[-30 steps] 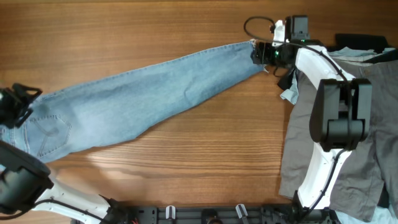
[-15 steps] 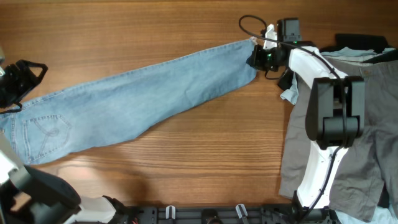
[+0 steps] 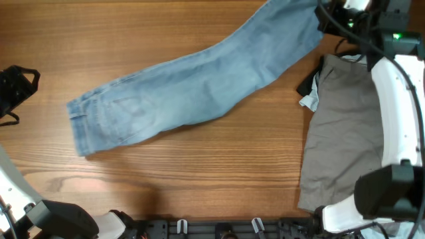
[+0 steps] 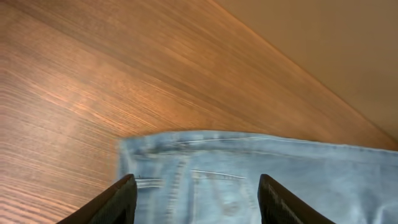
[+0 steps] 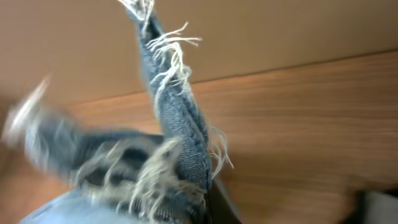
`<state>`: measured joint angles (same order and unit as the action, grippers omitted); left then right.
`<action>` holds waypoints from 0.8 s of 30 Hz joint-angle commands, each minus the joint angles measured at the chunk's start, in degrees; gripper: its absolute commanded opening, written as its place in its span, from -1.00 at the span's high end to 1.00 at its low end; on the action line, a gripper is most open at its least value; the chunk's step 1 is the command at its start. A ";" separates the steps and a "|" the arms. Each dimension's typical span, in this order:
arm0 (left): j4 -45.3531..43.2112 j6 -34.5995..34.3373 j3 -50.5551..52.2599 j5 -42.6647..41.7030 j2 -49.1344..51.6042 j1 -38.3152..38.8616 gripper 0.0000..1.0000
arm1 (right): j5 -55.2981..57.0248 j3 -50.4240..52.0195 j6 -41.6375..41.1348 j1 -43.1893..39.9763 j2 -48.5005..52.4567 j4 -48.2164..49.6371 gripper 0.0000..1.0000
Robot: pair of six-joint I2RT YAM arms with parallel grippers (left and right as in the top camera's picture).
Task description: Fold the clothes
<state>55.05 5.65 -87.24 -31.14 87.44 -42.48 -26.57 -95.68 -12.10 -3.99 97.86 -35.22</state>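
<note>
Jeans stretched diagonally over table, right gripper holding one hem, left gripper free.

The light blue jeans [image 3: 192,86] are held up by the leg end over the wooden table [image 3: 199,179], waistband at lower left, legs running to the upper right. The right gripper [image 3: 327,14] at the top edge pinches the frayed hem [image 5: 177,118], which stands up blurred in the right wrist view; its fingers are mostly hidden by denim. The left gripper [image 3: 16,89] sits at the far left, apart from the waistband, fingers [image 4: 118,202] spread wide and holding nothing. Grey shorts [image 3: 345,146] lie at the right, beside the jeans leg.
</note>
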 commanded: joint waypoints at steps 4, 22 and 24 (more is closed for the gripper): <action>-0.26 -9.01 -0.20 12.85 -0.76 -0.94 -0.42 | -4.57 -0.22 -6.49 21.66 2.19 -0.96 0.91; 0.13 -15.13 0.00 8.70 -0.26 -8.70 -0.57 | 2.78 -0.22 -9.70 58.36 29.29 34.47 -0.28; 0.17 -15.13 0.02 8.70 0.15 -8.70 -0.60 | 3.45 -0.22 -8.04 56.41 26.43 30.05 -0.35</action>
<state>55.29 -8.73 -87.24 -22.15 87.44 -51.11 -23.57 -95.15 -22.68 55.79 129.32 -2.28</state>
